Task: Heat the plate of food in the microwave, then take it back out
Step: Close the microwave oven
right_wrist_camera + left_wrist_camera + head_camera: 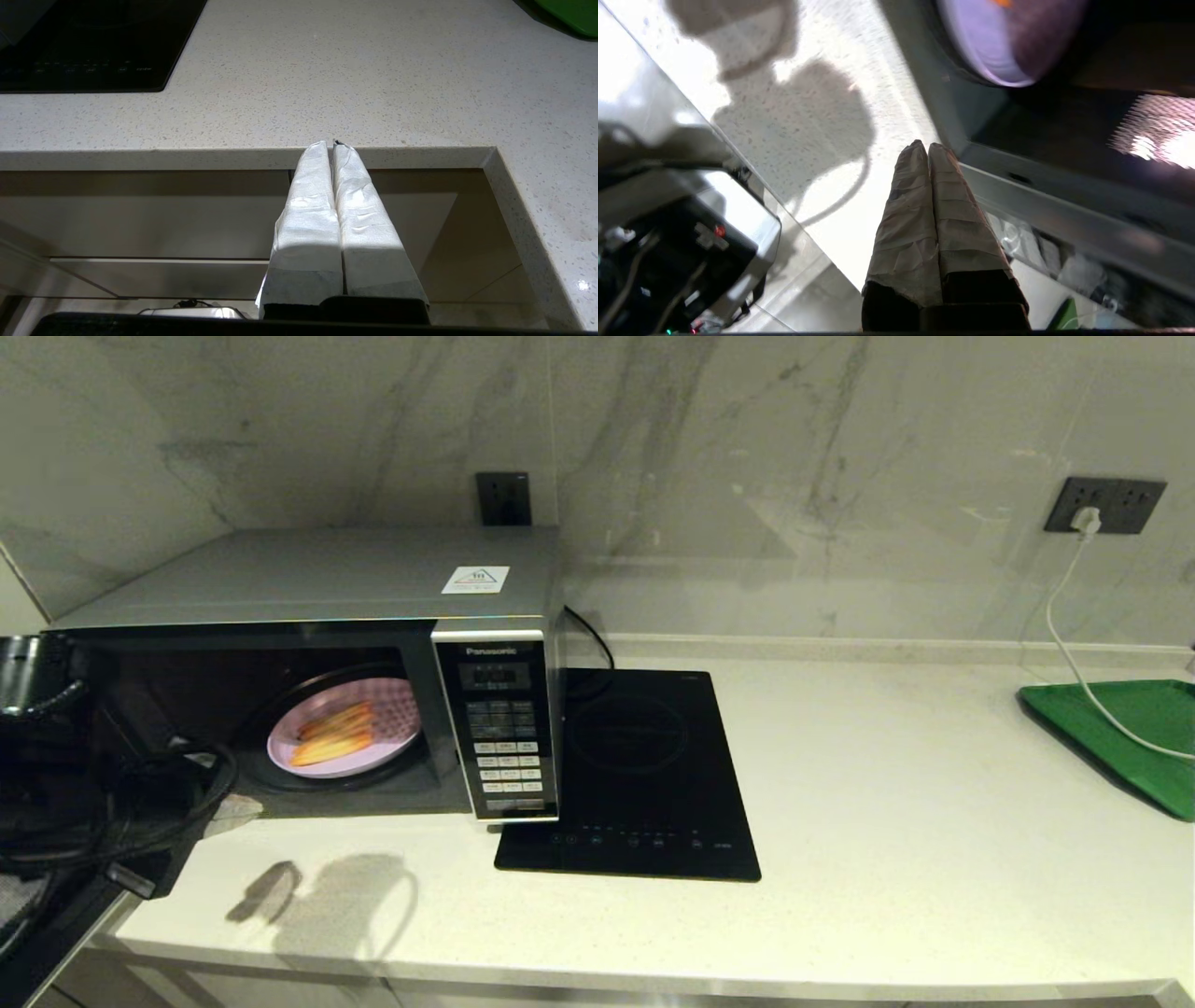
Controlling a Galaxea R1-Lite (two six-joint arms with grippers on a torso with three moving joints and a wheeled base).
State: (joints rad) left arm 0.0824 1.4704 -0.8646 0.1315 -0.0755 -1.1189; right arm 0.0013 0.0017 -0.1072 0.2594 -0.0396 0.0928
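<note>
The silver-grey microwave [317, 579] stands at the counter's left with its door swung open. Inside, on the turntable, lies the lilac plate of food [344, 739] with orange sticks on it; the left wrist view catches its rim [994, 51]. My left gripper [233, 810] is shut and empty, low in front of the cavity's left corner, just over the counter. In the left wrist view its taped fingertips [920, 154] lie beside the microwave's grey edge [1064, 219]. My right gripper [329, 144] is shut and empty, below the counter's front edge, out of the head view.
A flat black induction hob [644, 775] lies right of the microwave. A green tray [1130, 737] sits at the far right with a white cable [1074, 653] running to a wall socket. Bare counter [934, 821] spreads between them.
</note>
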